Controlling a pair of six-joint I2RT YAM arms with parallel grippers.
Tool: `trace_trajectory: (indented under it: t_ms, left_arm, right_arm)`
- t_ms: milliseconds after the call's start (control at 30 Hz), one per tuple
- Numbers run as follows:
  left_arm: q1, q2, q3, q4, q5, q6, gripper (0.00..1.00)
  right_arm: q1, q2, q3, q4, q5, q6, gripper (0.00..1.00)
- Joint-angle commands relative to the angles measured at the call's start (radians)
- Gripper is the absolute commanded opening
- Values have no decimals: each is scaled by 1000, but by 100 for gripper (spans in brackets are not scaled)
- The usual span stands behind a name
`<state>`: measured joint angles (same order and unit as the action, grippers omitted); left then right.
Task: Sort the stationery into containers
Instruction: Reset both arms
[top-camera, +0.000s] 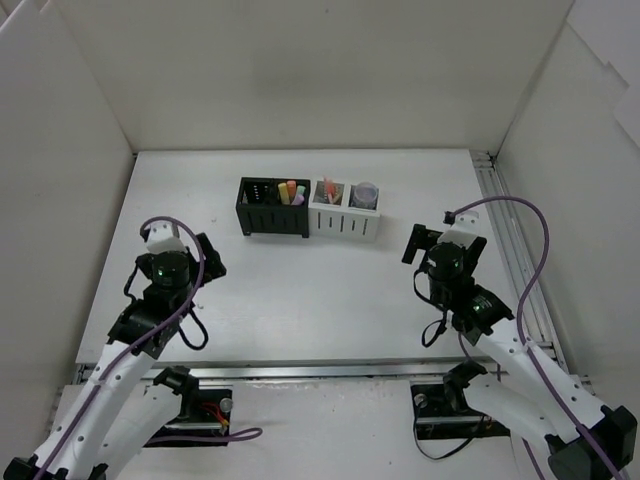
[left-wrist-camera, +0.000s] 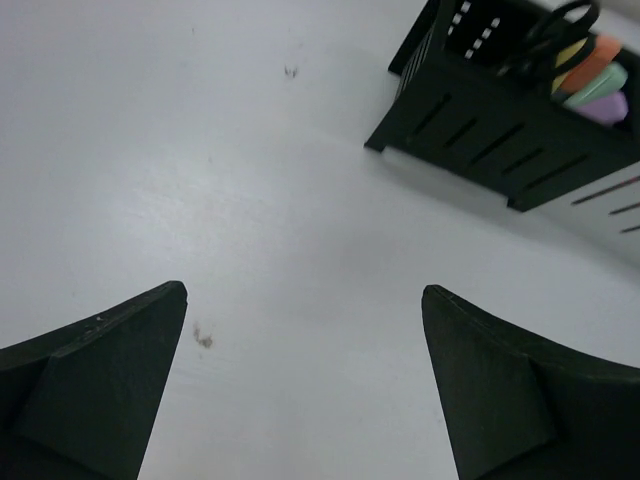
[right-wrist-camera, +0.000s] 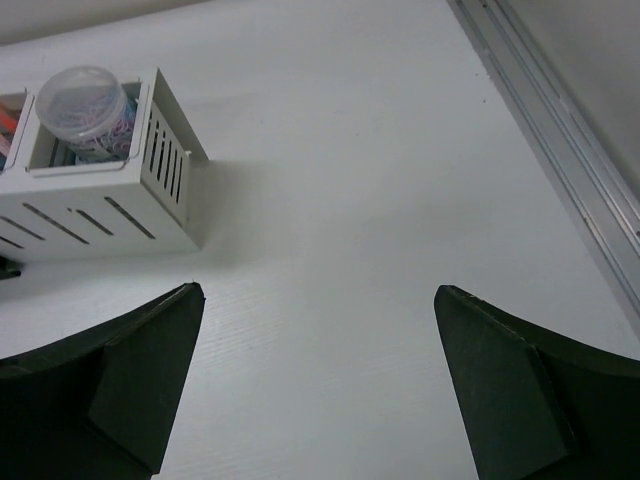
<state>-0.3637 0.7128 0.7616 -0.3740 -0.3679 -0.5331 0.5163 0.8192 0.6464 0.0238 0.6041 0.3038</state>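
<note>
- Toward the back of the white table (top-camera: 300, 310), two slatted organisers stand side by side, so close that I can see no gap: the black organiser (top-camera: 273, 208) on the left and the white organiser (top-camera: 345, 212) on the right.
- Pastel markers (top-camera: 291, 191) stand upright in the black one's right compartment, with yellow, orange, green and purple tips. The left wrist view shows black scissor handles (left-wrist-camera: 560, 28) sticking up just beside them.
- From above, the black organiser's left compartment is dark, and I can't tell what is in it.
- Thin pens (top-camera: 327, 189), reddish-orange, sit in the white organiser's left compartment. Its right compartment holds a round clear tub (right-wrist-camera: 88, 100) with coloured bits inside, which rises above the rim.
- Over bare table, in front of and to the left of the black organiser, the left gripper (left-wrist-camera: 305, 300) hangs with its jaws spread wide and nothing between them.
- On the other side, the right gripper (right-wrist-camera: 320, 295) is also spread wide and empty, over bare table to the right of the white organiser.
</note>
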Motion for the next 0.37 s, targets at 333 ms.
trace_trajectory:
  t_ms: [333]
  left_arm:
    - [3,-187,-94,-39,24,-108,99]
  right_arm:
    - [-7,-97,-40,30,-72,89,98]
